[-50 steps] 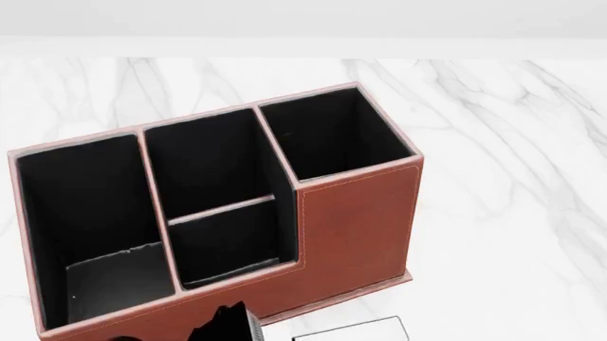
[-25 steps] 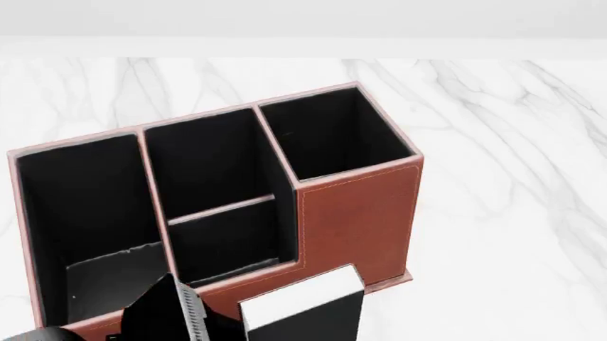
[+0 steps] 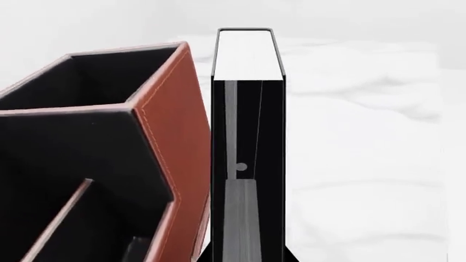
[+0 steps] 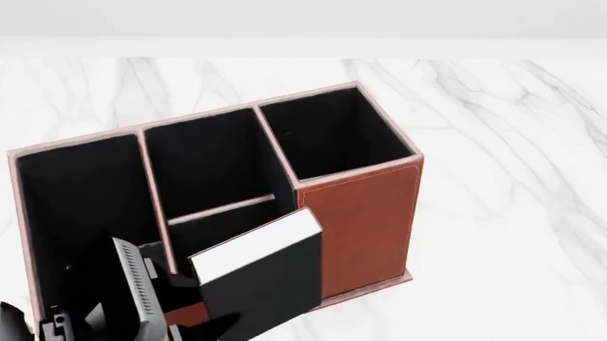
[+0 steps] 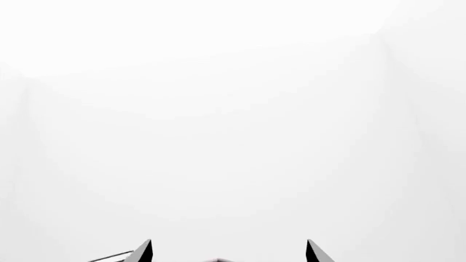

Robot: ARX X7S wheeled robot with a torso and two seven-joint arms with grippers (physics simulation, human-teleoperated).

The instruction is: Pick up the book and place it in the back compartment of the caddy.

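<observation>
In the head view my left gripper (image 4: 175, 298) is shut on the book (image 4: 270, 284), which has black covers and a white page edge. It holds the book tilted in the air, just in front of the stepped-down front wall of the red-brown caddy (image 4: 365, 220). The left wrist view has the book (image 3: 248, 136) standing straight out from the left gripper (image 3: 248, 245), with the caddy (image 3: 171, 120) close beside it and a sliver of gap between them. My right gripper (image 5: 229, 252) is open and empty, facing only blank white.
The caddy stands on a white marble table (image 4: 493, 177). It has a tall wide cell on the left, a split middle with a back cell and a low front cell, and a tall cell on the right. All are black inside and hold nothing I can see.
The book has risen from the lower edge of the head view, up and to the left. It now overlaps the caddy's low front wall. More of the left gripper shows.
</observation>
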